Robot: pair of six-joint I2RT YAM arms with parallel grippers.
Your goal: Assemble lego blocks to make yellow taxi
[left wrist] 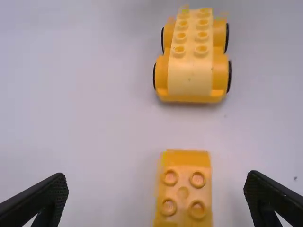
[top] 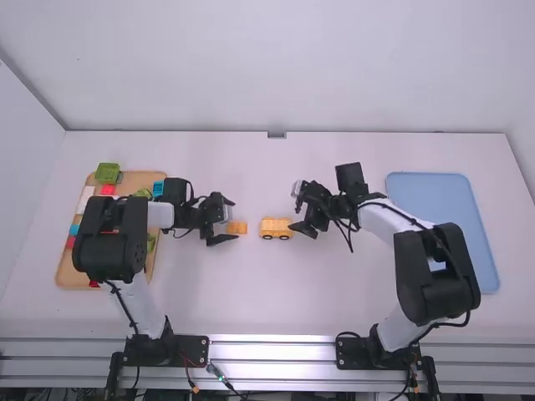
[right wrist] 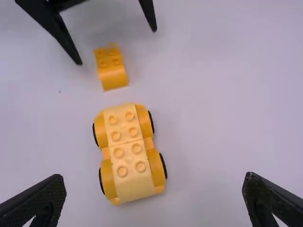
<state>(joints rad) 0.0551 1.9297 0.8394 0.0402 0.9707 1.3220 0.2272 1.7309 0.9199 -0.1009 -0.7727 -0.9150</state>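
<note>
- Block (left wrist: 183, 189) lay mid-bench (top: 251, 292), ahead of our left gripper (left wrist: 155, 182), the nearer one, with the long axis towards the car (top: 276, 228).
- We had that gripper released, fingers flanking the block; our right gripper (right wrist: 155, 182), also spread, stood past the car.
- We had room towards the bench's near and far edges.
</note>
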